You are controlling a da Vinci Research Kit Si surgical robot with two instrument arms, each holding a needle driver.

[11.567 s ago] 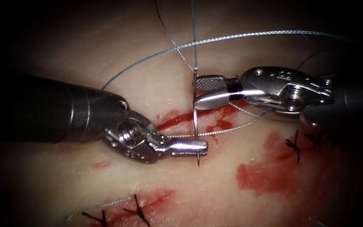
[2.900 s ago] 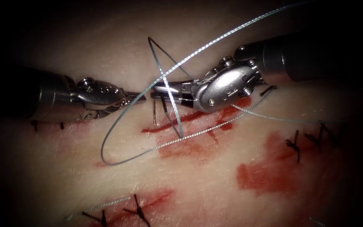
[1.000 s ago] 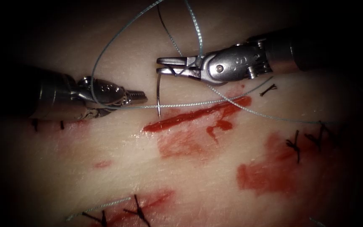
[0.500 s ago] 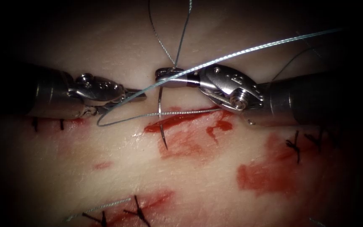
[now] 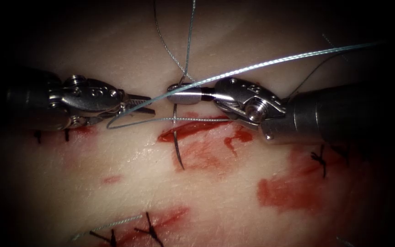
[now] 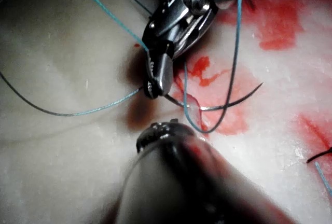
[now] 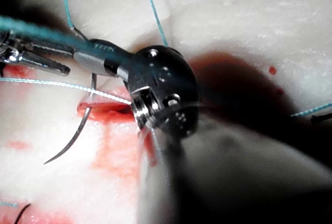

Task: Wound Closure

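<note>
My right tool comes in from the right with its jaws shut on the curved needle near its tail end. The needle hangs down across the left end of the red cut. Its tip lies free over the red fluid below the cut, not in the tissue. In the right wrist view the needle curves down from the jaws. My left tool is left of the cut, jaws slightly open, holding nothing. The blue-grey thread loops past its tips.
Finished dark stitches sit at the right, at the bottom and under the left tool. Loose thread runs up and off to the right. The left wrist view shows the right tool's jaws holding the needle.
My right tool turned its wrist and dropped closer to the cut. The needle swung down, its tip now past the cut. The left tool drew back slightly to the left.
</note>
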